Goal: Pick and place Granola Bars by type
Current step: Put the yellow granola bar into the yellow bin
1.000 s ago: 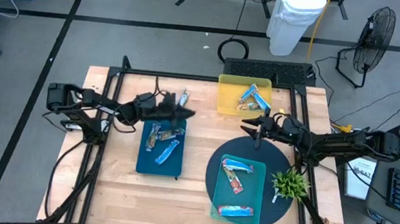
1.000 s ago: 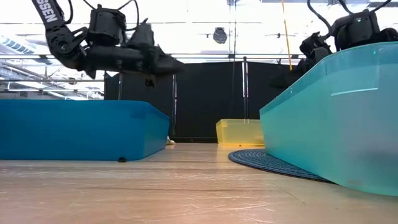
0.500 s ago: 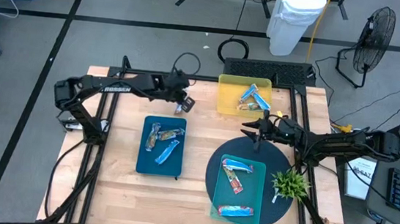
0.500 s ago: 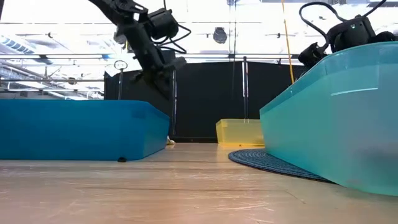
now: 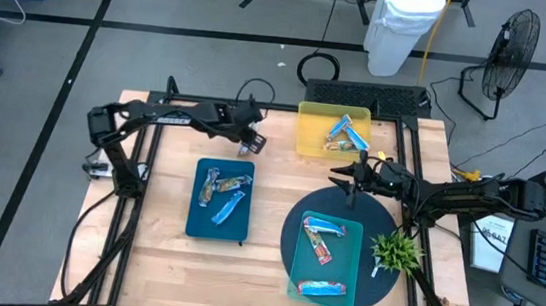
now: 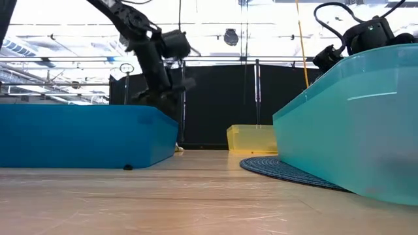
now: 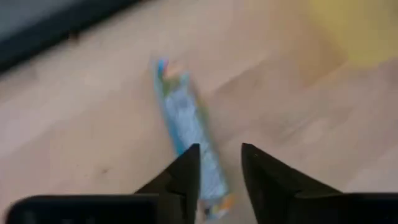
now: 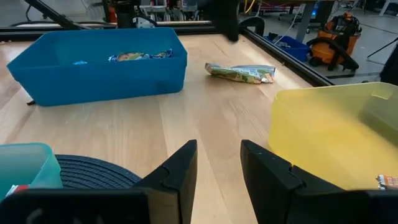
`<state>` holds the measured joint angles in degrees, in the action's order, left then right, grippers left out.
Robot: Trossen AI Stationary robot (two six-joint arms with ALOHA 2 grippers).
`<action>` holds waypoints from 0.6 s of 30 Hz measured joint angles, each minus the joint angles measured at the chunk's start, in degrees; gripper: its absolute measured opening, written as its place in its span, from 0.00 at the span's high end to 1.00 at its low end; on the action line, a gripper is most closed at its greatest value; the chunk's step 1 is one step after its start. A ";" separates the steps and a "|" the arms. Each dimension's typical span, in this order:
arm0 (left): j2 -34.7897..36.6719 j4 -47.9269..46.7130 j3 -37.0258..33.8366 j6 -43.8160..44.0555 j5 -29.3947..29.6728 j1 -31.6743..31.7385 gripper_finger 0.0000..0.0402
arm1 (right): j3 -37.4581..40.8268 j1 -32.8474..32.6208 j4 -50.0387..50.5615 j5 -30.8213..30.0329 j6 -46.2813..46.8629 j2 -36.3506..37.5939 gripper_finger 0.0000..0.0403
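A mottled granola bar [image 8: 239, 73] lies flat on the bare wood between the blue tray [image 5: 220, 200] and the yellow tray [image 5: 333, 131]. My left gripper [image 7: 221, 149] hangs just over it, tipped steeply down and open, a fingertip on either side of the bar's [image 7: 186, 118] near end without touching it. Blue and mottled bars lie in the blue tray, in the yellow tray and in the teal tray [image 5: 323, 258]. My right gripper [image 8: 219, 144] waits open and nearly level between the yellow tray and the dark round mat [image 5: 387, 224], with nothing between its fingers.
The teal tray stands on the round mat at the right front. A small green plant [image 5: 394, 252] sits on the mat's right rim. Bare wood lies along the near edge and at the table's far left.
My left gripper has swung from over the blue tray's far end toward the far edge, tipping from about level to steeply down. The bar that lay on the wood ahead of its fingers is now below it.
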<state>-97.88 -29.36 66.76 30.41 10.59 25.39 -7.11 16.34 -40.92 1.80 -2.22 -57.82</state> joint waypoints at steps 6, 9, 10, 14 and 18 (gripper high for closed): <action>-4.43 -0.52 -0.07 2.91 -0.54 0.43 0.54 | 0.00 0.00 -0.42 -0.02 0.66 0.02 0.72; -6.48 -0.58 -0.04 3.44 -0.50 0.52 0.51 | 0.00 0.00 -0.43 -0.02 0.68 0.01 0.72; -7.22 -0.40 -0.04 3.60 -0.50 0.52 0.51 | 0.00 0.00 -0.43 -0.02 0.68 0.02 0.72; -10.40 -0.06 -0.04 4.37 -0.67 0.58 0.50 | 0.00 0.00 -0.47 -0.02 0.68 0.00 0.72; -12.33 0.54 0.03 4.42 -0.75 0.57 0.50 | 0.00 0.00 -0.42 -0.02 0.70 0.02 0.72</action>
<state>-110.21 -28.82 66.79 34.83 9.84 25.96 -7.11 16.34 -41.34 1.78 -1.52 -57.80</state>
